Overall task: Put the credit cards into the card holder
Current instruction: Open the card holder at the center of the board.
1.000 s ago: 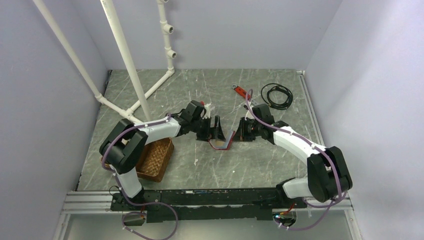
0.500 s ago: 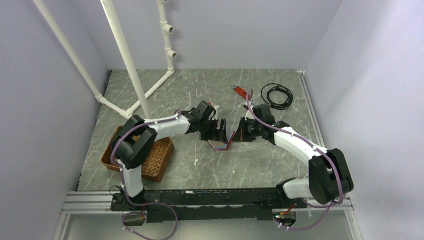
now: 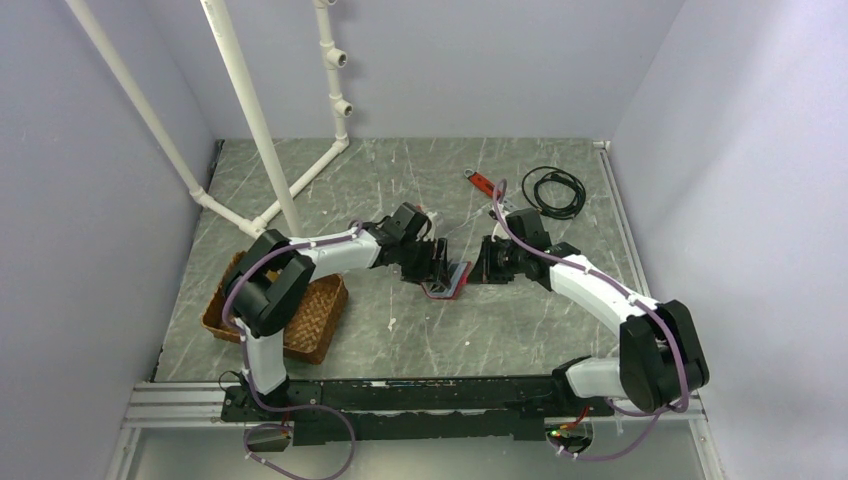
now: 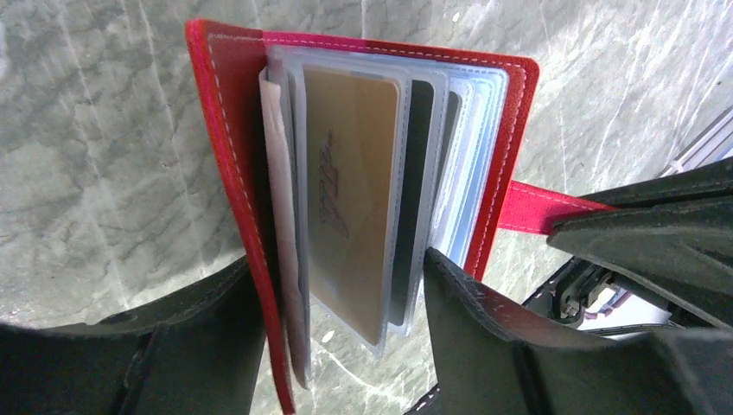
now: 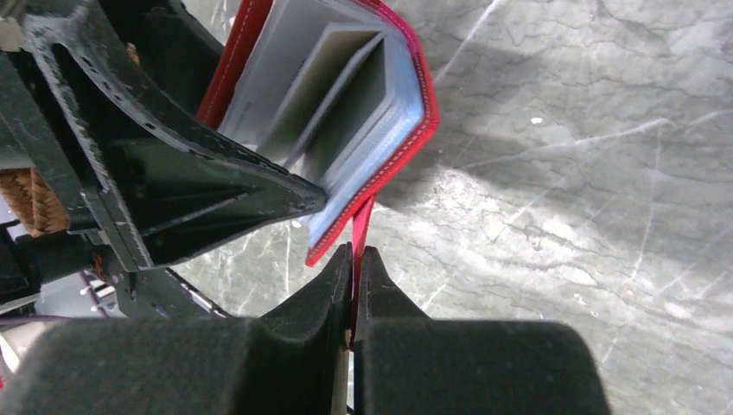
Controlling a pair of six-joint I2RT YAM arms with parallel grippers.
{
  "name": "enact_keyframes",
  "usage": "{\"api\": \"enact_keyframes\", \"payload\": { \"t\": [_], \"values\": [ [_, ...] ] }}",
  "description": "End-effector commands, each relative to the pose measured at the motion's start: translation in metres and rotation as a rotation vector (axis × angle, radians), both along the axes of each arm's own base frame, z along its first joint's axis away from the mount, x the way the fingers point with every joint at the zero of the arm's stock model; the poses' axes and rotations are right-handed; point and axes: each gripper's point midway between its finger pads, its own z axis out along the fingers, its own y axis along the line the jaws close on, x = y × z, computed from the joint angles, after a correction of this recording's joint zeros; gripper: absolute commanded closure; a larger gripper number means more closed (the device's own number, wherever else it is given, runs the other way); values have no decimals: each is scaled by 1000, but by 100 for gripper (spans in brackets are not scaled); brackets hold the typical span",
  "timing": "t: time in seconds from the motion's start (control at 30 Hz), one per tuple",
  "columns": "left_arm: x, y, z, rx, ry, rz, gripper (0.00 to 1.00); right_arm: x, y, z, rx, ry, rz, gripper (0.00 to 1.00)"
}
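The red card holder (image 3: 450, 279) stands on edge on the table between my two grippers, partly folded. In the left wrist view its red cover (image 4: 229, 130) and clear sleeves fan open, and one sleeve holds a gold-brown credit card (image 4: 350, 190) with a dark card (image 4: 421, 173) behind it. My left gripper (image 4: 339, 264) straddles the holder's lower end, jaws wide, its left finger (image 4: 216, 328) against the red cover. My right gripper (image 5: 354, 255) is shut on the holder's red strap (image 5: 364, 220). From above, the left gripper (image 3: 437, 264) and the right gripper (image 3: 482, 268) face each other.
A brown wicker tray (image 3: 318, 322) sits by the left arm's base. A red-handled wrench (image 3: 482, 183) and a coiled black cable (image 3: 553, 190) lie at the back right. A white pipe frame (image 3: 262, 130) rises at the back left.
My left gripper moved down over the card holder and its jaws narrowed around it. The holder stayed open in a V. The right gripper kept its hold on the strap.
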Motion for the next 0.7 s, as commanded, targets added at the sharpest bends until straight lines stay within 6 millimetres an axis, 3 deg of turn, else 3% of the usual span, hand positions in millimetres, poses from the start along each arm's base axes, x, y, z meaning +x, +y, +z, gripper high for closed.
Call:
{"api": "enact_keyframes", "payload": {
  "t": [0.0,0.37,0.6,0.67],
  "values": [
    [18,27,3,42,-44,99,36,8,-11,17,-51,-79,-23,100],
    [24,44,3,39,-39,136,34,6,-19,15,-95,-85,-36,100],
    [23,51,-18,103,-9,130,39,13,-47,2,-246,-73,-124,100],
    [22,52,-21,120,-1,123,40,14,-44,3,-238,-82,-109,100]
  ]
}}
